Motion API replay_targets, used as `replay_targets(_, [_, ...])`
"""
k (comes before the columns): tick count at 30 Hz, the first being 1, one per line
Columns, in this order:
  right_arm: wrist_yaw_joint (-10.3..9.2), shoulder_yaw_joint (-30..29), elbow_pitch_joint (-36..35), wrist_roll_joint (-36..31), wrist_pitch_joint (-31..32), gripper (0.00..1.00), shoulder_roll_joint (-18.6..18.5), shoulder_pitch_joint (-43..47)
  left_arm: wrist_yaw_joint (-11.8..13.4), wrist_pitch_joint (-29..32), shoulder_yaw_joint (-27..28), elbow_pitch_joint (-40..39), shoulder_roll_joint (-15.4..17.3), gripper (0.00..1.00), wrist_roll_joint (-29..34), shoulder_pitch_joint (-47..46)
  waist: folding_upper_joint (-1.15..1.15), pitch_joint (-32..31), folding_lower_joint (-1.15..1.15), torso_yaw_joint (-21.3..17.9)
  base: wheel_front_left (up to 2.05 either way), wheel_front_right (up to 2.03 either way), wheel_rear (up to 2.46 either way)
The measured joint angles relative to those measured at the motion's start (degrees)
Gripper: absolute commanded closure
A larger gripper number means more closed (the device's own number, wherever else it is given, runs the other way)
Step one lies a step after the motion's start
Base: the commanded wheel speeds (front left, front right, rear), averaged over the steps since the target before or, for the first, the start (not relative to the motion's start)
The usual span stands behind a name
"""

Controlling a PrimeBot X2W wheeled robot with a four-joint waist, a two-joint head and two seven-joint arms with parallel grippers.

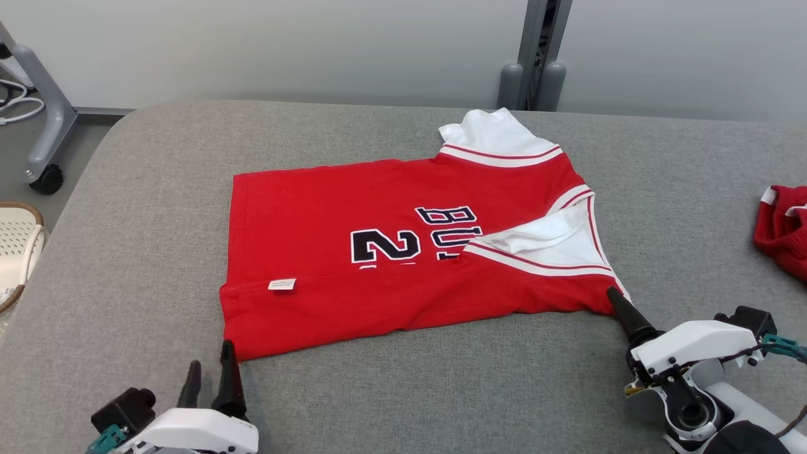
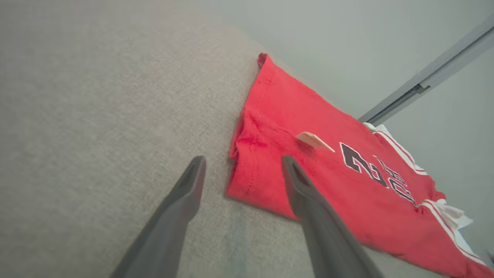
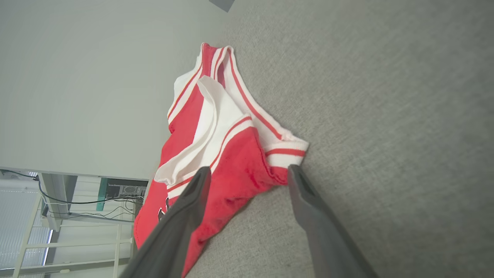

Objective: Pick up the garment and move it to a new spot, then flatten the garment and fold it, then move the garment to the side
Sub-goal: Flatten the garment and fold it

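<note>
Grey cushioned surface [image 1: 126, 252] bears the red jersey [image 1: 302, 239], its fold cutting the lettering to "BU" and "2"; my left pincer [image 1: 210, 353] and right pincer [image 3: 249, 169] stand apart.

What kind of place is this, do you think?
Probably a robot test lab, not a home: a grey padded table holding a red jersey, a wheeled stand with cables, and a bare wall.
</note>
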Motion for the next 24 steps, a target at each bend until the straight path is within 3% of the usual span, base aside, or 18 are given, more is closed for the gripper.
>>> replay_targets(2, [0.00,0.14,0.89,0.99,0.54,0.00,0.54,-0.08,-1.35,0.00,-2.19,2.94,-0.05,0.00,-6.95,-0.51,0.00,0.20,0.00,0.00,0.00,0.00,0.00])
replay_targets(6, [0.00,0.48,2.60,2.40,0.97,0.00,1.21,-0.31,-3.28,0.00,-7.86,7.26,-0.15,0.00,-14.67,-2.20,0.00,0.50,0.00,0.20,0.00,0.00,0.00])
replay_targets(10, [0.01,0.62,2.93,3.76,0.93,0.00,1.04,-0.36,-4.42,-0.01,-11.39,9.56,-0.09,0.00,-18.74,-3.35,0.00,0.72,0.00,0.41,0.00,0.00,0.00])
replay_targets(18, [0.04,2.10,2.07,6.47,1.89,0.00,0.64,-0.96,-5.97,-0.08,-13.17,10.67,-0.03,0.00,-30.63,-6.05,0.00,1.99,0.00,0.28,0.00,0.00,0.00])
replay_targets(24, [0.11,2.13,1.68,9.37,2.53,0.00,0.36,-1.69,-6.28,-0.09,-14.24,11.84,0.00,0.00,-33.45,-8.29,0.00,3.27,0.00,0.37,0.00,0.00,0.00])
